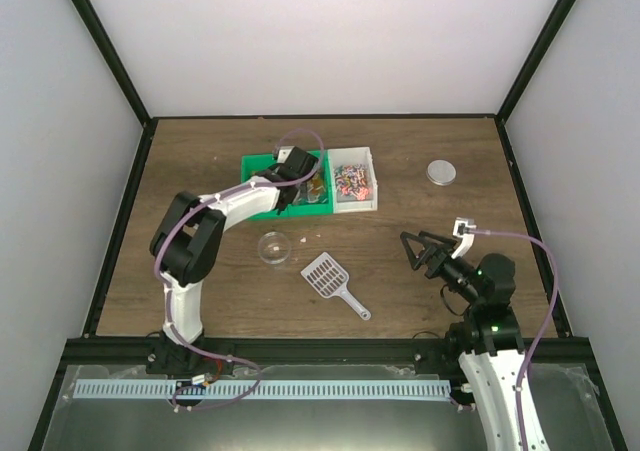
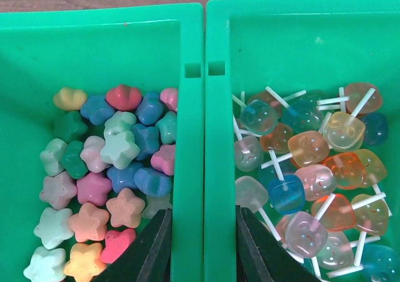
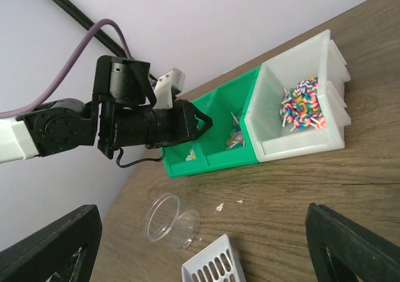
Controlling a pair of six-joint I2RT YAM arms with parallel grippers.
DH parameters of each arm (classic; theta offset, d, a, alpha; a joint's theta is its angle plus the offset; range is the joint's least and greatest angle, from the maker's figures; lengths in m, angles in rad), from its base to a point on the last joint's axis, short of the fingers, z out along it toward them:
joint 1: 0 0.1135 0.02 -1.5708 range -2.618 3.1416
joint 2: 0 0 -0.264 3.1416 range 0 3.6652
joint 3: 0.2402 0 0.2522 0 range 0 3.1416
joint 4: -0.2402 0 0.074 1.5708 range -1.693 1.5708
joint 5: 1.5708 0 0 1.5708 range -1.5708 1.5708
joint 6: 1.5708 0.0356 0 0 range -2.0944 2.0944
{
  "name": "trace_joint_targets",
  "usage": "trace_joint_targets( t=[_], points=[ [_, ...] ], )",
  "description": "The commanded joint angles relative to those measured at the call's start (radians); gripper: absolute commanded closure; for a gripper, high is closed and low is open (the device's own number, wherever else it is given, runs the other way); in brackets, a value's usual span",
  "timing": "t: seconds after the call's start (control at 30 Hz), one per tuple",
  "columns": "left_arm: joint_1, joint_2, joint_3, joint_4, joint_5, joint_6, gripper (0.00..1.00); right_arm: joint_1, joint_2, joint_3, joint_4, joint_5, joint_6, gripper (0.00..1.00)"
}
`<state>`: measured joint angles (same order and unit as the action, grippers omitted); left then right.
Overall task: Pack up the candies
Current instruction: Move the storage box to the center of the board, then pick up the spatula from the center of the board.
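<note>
looking down at it, the brown wood table [image 1: 400, 261] sits inside plain white walls [image 1: 300, 41] with black frame posts [image 1: 105, 46] running up the corners. near the back there's a pair of green bins [image 1: 258, 167] side by side, and a white bin [image 1: 365, 203] touching them on the right.

the candies are all in those bins: pastel star-shaped ones [image 2: 106, 188] in the left green bin, see-through lollipops on white sticks [image 2: 306, 169] in the right green one, and stripy swirl ones [image 3: 301, 104] in the white bin.

the left gripper [image 2: 203, 254] is reached right over the green bins, fingers [image 2: 156, 247] spread, one down in each bin with the twin wall between them. can't tell if they're actually squeezing that wall.

the right gripper [image 1: 425, 246] hangs over the bare right side of the table, fingers wide apart, nothing between them.

closer to the arms: a clear plastic cup [image 1: 273, 247] standing upright, and just to its right a grey slotted scoop [image 1: 325, 274] flat on the wood. a round metal lid [image 1: 443, 172] sits well off by itself at the back right.
</note>
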<state>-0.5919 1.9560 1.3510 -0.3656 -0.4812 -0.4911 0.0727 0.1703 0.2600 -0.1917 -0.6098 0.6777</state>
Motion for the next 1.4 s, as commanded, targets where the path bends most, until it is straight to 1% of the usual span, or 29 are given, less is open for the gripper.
trace_joint_targets(
  t=[0.0,0.1,0.13,0.17,0.23,0.33,0.4,0.47,0.6,0.67,0.73,0.8,0.87,0.93,1.03,1.1,1.2,1.3,1.37],
  points=[
    [0.020,0.064,0.096,0.022,-0.010,-0.012,0.80,-0.010,0.030,0.021,0.009,0.075,0.005,0.09],
    [0.034,0.102,0.134,0.034,0.023,0.000,0.79,-0.010,0.074,0.048,-0.004,0.170,0.003,0.10],
    [0.040,0.110,0.141,0.041,0.037,0.003,0.76,-0.010,0.097,0.065,-0.001,0.197,0.002,0.09],
    [0.046,0.116,0.146,0.045,0.050,0.003,0.70,-0.010,0.124,0.076,0.011,0.230,0.004,0.09],
    [0.056,0.117,0.144,0.052,0.054,0.007,0.50,-0.010,0.210,0.102,0.055,0.253,0.013,0.09],
    [0.065,0.090,0.120,0.074,0.057,0.016,0.29,-0.010,0.376,0.148,0.149,0.230,0.027,0.07],
    [0.067,0.056,0.091,0.103,0.059,0.027,0.18,-0.009,0.502,0.191,0.190,0.238,0.010,0.05],
    [0.067,0.016,0.059,0.137,0.071,0.028,0.08,-0.008,0.635,0.244,0.195,0.303,-0.016,0.03],
    [0.067,-0.077,-0.019,0.220,0.124,0.028,0.02,-0.008,0.860,0.390,0.187,0.457,-0.060,0.03],
    [0.068,-0.124,-0.059,0.268,0.155,0.043,0.00,-0.007,0.964,0.459,0.193,0.455,-0.072,0.07],
    [0.068,-0.168,-0.098,0.312,0.174,0.058,0.00,0.014,1.044,0.500,0.232,0.436,-0.077,0.13],
    [0.068,-0.205,-0.133,0.343,0.175,0.069,0.00,0.073,1.125,0.533,0.256,0.451,-0.103,0.14],
    [0.069,-0.242,-0.178,0.355,0.132,0.049,0.00,0.168,1.214,0.590,0.228,0.482,-0.154,0.12],
    [0.073,-0.291,-0.245,0.376,0.123,0.029,0.00,0.278,1.269,0.615,0.209,0.550,-0.202,0.09],
    [0.074,-0.369,-0.365,0.446,0.119,0.015,0.00,0.415,1.252,0.530,0.238,0.659,-0.215,0.07],
    [0.073,-0.411,-0.420,0.455,0.093,0.000,0.00,0.462,1.209,0.456,0.257,0.653,-0.207,0.08],
    [0.072,-0.465,-0.490,0.444,0.098,-0.026,0.00,0.506,1.143,0.369,0.264,0.642,-0.190,0.15],
    [0.070,-0.526,-0.566,0.454,0.125,-0.061,0.00,0.578,1.089,0.290,0.284,0.613,-0.177,0.22],
    [0.065,-0.570,-0.617,0.461,0.141,-0.080,0.00,0.634,1.079,0.240,0.317,0.596,-0.181,0.23]
  ],
)
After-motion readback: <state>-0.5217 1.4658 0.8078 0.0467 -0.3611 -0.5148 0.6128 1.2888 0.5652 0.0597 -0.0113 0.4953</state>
